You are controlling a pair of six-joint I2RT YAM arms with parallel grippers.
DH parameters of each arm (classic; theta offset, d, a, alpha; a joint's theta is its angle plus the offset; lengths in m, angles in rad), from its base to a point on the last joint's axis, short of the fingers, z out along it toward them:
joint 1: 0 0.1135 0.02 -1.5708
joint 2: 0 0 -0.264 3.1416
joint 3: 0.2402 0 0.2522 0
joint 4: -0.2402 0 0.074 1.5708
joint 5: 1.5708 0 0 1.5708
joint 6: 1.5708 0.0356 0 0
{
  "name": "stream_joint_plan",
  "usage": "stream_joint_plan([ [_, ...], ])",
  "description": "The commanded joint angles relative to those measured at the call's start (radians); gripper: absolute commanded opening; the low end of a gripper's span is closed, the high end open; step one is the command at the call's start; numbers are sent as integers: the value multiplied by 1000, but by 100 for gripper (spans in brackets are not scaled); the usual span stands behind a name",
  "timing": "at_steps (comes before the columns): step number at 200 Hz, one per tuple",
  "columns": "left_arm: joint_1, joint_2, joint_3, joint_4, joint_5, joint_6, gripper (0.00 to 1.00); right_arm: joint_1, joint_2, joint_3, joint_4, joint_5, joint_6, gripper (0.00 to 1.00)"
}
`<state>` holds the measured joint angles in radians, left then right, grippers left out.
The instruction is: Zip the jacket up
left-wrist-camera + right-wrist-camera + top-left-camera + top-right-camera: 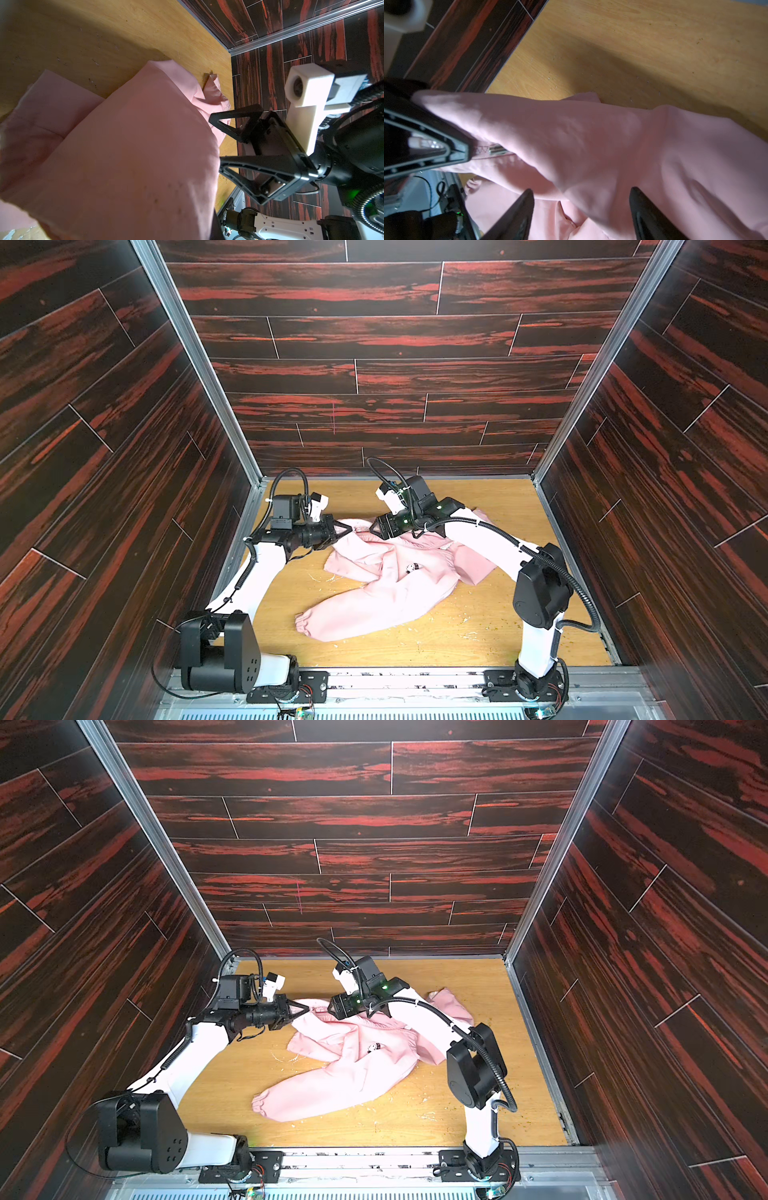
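The light pink jacket (399, 576) (361, 1052) lies crumpled on the wooden table, one sleeve with a gathered cuff (303, 624) pointing toward the front. A small dark logo (412, 568) shows on its chest. My left gripper (348, 529) (306, 1009) is shut on the jacket's far-left edge, which it holds lifted. In the right wrist view the left gripper (467, 149) pinches the fabric beside a metal zipper piece (497, 150). My right gripper (372, 529) (330, 1009) (581, 199) faces it, open, its fingers astride a raised fold. Pink fabric (135, 145) hides the left jaws in the left wrist view.
Dark red wood-pattern walls close in the table (478, 630) on the left, back and right. An aluminium rail (395, 680) with both arm bases runs along the front. Small pale scuffs and crumbs dot the wood near the jacket.
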<state>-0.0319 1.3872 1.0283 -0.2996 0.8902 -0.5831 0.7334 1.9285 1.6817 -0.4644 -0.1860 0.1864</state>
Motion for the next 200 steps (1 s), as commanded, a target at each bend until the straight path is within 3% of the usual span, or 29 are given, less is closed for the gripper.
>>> stream_joint_plan([
  [1, 6, -1, 40, -21, 46, 22, 0, 16, 58, -1, -20, 31, -83, 75],
  [25, 6, 0, 45, -31, 64, 23, 0, 16, 80, 18, -20, 67, -87, 71],
  [41, 6, 1, 44, -38, 69, 26, 0, 17, 90, 38, -24, 83, -84, 63],
  [74, 7, 2, 39, -49, 56, 34, 0, 23, 83, 65, -25, 100, -87, 19],
  [87, 6, 4, 37, -49, 43, 35, 4, 24, 76, 70, -26, 92, -87, 7],
  [112, 6, 6, 27, -43, 8, 38, 32, 31, 64, 78, -34, 69, -81, 3],
  [133, 4, 4, 20, -25, -4, 34, 46, 36, 57, 85, -37, 58, -75, 2],
  [200, -13, -2, -21, 70, 1, -9, 48, 37, 64, 110, -36, 31, -45, 2],
])
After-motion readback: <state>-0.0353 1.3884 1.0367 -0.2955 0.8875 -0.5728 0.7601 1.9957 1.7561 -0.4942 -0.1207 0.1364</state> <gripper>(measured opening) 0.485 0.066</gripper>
